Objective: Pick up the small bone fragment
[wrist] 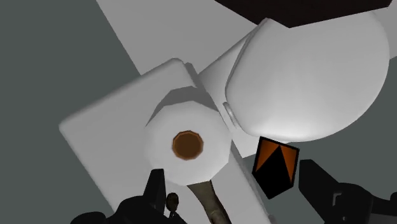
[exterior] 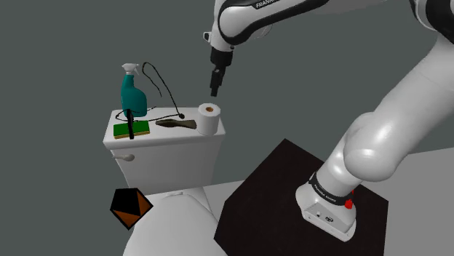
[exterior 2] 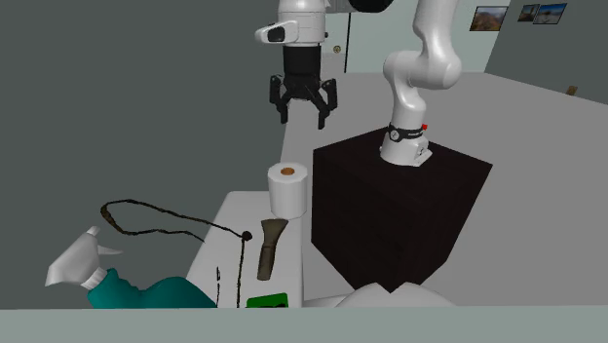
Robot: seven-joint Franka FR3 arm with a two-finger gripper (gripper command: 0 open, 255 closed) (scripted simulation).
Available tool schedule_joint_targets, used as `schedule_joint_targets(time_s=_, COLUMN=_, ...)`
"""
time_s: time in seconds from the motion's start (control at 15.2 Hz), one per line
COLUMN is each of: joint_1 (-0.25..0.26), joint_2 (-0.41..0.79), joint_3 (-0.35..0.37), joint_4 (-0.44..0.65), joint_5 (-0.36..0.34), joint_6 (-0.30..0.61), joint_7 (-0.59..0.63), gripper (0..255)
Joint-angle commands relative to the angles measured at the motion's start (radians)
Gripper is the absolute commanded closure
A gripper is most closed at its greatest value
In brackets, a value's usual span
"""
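The bone fragment (exterior: 177,124) is a small dark brownish piece lying on the white toilet tank lid (exterior: 169,137), just beside a white toilet paper roll (exterior: 209,118). In the second exterior view the bone fragment (exterior 2: 270,246) lies in front of the roll (exterior 2: 288,188). My black gripper (exterior: 214,87) hangs in the air above the roll, pointing down. Its fingers (exterior 2: 283,105) stand apart with nothing between them, so the gripper (exterior 2: 303,109) is open. From the wrist, the roll (wrist: 186,143) is straight below and the bone fragment (wrist: 213,200) pokes out beside it, between the fingers (wrist: 156,186).
A teal spray bottle (exterior: 132,94), a green sponge (exterior: 131,129) with a black stick across it, and a looping black cable (exterior: 161,87) share the tank lid. An orange-and-black polyhedron (exterior: 131,207) sits by the toilet seat (wrist: 305,70). The black stand (exterior 2: 399,205) is close by.
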Motion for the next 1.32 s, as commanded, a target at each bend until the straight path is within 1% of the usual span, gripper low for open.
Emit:
schedule_joint_targets(time_s=0.0, joint_1=0.01, joint_2=0.071, joint_3=0.01, joint_4=0.031, joint_5=-0.011, joint_6=0.036, joint_7=-0.02, gripper=0)
schedule_joint_targets(time_s=0.53, joint_1=0.038, joint_2=0.377, joint_3=0.033, joint_4=0.237, joint_5=-0.075, joint_6=0.115, joint_7=-0.108, gripper=0)
schedule_joint_targets(time_s=0.86, joint_1=0.065, joint_2=0.569, joint_3=0.043, joint_4=0.4, joint_5=-0.123, joint_6=0.131, joint_7=-0.156, gripper=0)
schedule_joint_targets(time_s=1.12, joint_1=0.091, joint_2=0.725, joint_3=0.048, joint_4=0.552, joint_5=-0.16, joint_6=0.125, joint_7=-0.196, gripper=0)
schedule_joint_targets(time_s=1.25, joint_1=0.092, joint_2=0.742, joint_3=0.046, joint_4=0.551, joint_5=-0.162, joint_6=0.143, joint_7=-0.194, gripper=0)
